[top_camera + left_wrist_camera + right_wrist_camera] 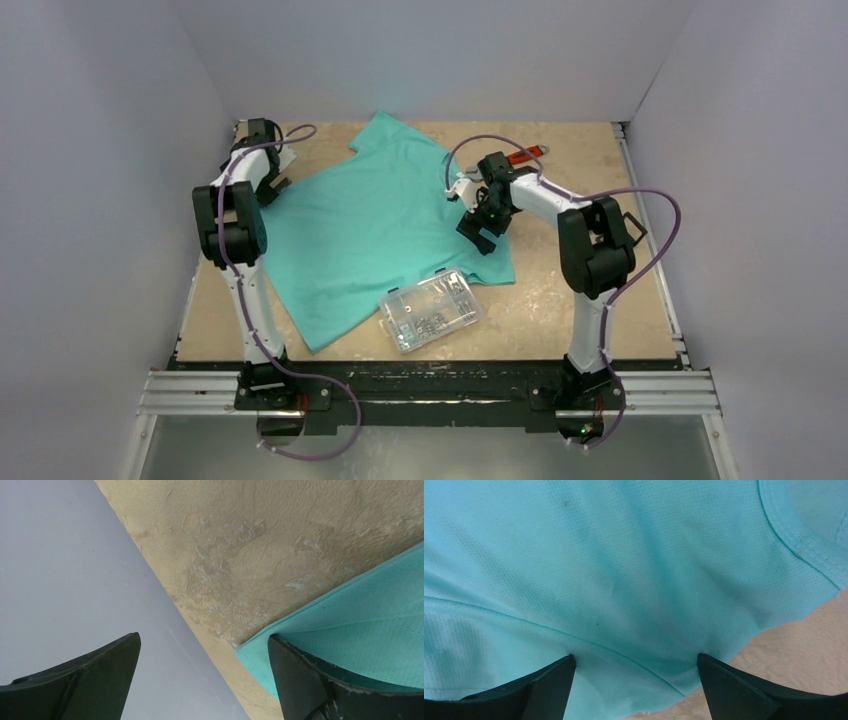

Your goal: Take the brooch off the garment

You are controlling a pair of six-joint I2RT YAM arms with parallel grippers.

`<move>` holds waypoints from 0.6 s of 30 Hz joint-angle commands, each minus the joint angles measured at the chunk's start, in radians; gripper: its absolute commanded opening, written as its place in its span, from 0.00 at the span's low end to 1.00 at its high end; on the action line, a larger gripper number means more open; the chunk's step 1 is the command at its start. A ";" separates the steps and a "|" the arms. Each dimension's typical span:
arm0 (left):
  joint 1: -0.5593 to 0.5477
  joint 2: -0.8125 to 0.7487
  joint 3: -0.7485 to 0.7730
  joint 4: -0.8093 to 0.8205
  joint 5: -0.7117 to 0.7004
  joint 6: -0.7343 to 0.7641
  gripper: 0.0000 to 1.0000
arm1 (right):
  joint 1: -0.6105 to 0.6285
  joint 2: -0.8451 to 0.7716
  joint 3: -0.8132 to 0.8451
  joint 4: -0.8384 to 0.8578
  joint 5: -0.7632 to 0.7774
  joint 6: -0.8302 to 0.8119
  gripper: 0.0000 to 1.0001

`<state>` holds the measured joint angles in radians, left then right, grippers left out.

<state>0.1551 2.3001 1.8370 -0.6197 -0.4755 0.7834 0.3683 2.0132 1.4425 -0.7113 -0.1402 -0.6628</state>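
The brooch is not showing in any view, so I cannot tell where on the shirt it is sitting. The teal T-shirt (370, 230) is lying flat across the middle of the table (560, 300), one sleeve reaching toward the far edge and its hem running toward the near-left corner. The fabric is looking thin, finely perforated and gently rippled, with a stitched seam (499, 612) curving across it and a ribbed band (784, 530) at its right-hand border.

The right gripper (635, 656) is hovering low over the shirt's right side with its jaws spread wide and nothing between them. The left gripper (204, 639) is waiting at the far-left corner beside a hem corner, equally wide apart and equally empty.

The worry is that, with no pin in sight, a closing pinch is likely catching bare cloth and hauling the whole shirt up. Nothing is pinning the fabric down (the left arm is off it), so any tug is probably dragging it. A clear parts box (430, 310) is resting on the near hem and could slide along. A red-handled wrench (527, 155) is lying by the far-right corner.
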 commanded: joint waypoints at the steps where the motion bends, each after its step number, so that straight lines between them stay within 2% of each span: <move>1: 0.012 0.037 0.022 -0.010 -0.003 -0.030 1.00 | -0.035 0.064 0.030 0.053 0.082 -0.070 0.96; 9: 0.014 -0.012 -0.002 -0.037 0.028 -0.059 1.00 | -0.043 0.038 0.034 0.052 0.076 -0.109 0.97; 18: 0.012 -0.107 0.068 -0.178 0.148 -0.159 1.00 | -0.045 0.007 0.083 0.065 0.109 -0.108 0.99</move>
<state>0.1623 2.2807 1.8465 -0.7059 -0.4095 0.6987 0.3367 2.0354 1.4914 -0.6884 -0.1085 -0.7319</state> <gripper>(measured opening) 0.998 0.987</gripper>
